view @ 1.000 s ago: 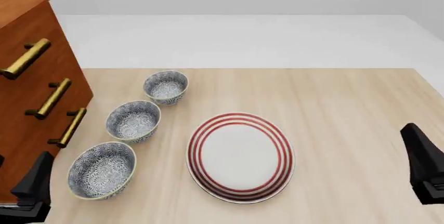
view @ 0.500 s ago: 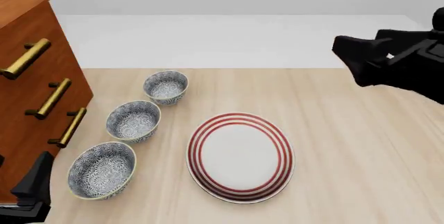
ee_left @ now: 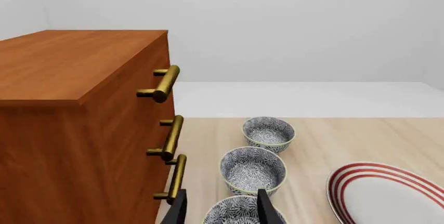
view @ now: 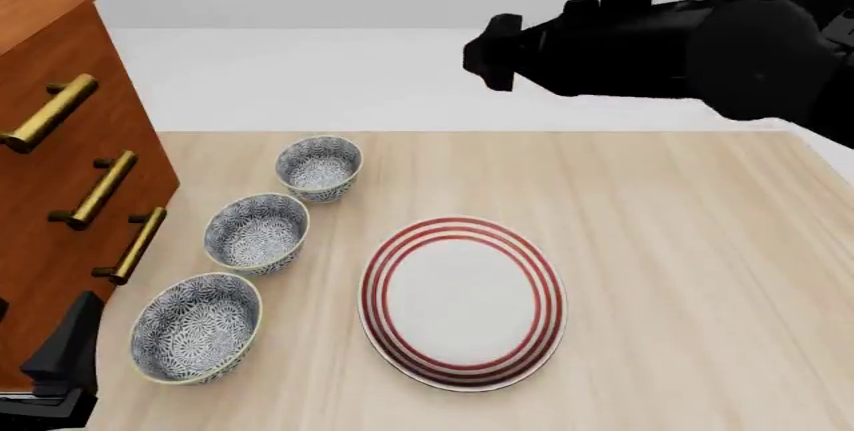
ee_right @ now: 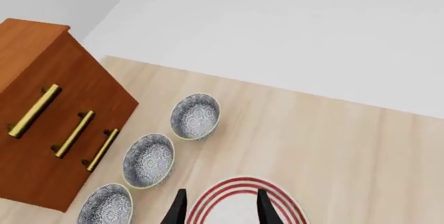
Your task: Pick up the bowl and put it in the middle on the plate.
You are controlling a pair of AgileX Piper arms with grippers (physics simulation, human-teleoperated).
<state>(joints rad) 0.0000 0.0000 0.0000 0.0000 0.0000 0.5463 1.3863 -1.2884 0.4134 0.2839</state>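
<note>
Three look-alike blue-grey patterned bowls stand in a row left of the plate: a far bowl, a middle bowl and a near bowl. The red-ringed white plate lies bare at the table's centre. My right gripper hangs high over the far side, open and holding nothing; its wrist view looks down on the bowls and the plate. At the near left corner my left gripper is low and open, just short of the near bowl.
A wooden dresser with several brass handles stands along the table's left side, close to the bowls. The tabletop extends right of the plate, with a white floor beyond its far edge.
My right arm has risen from the table's right edge and swung up and left, over the far side. The left arm, bowls and plate have not moved.
</note>
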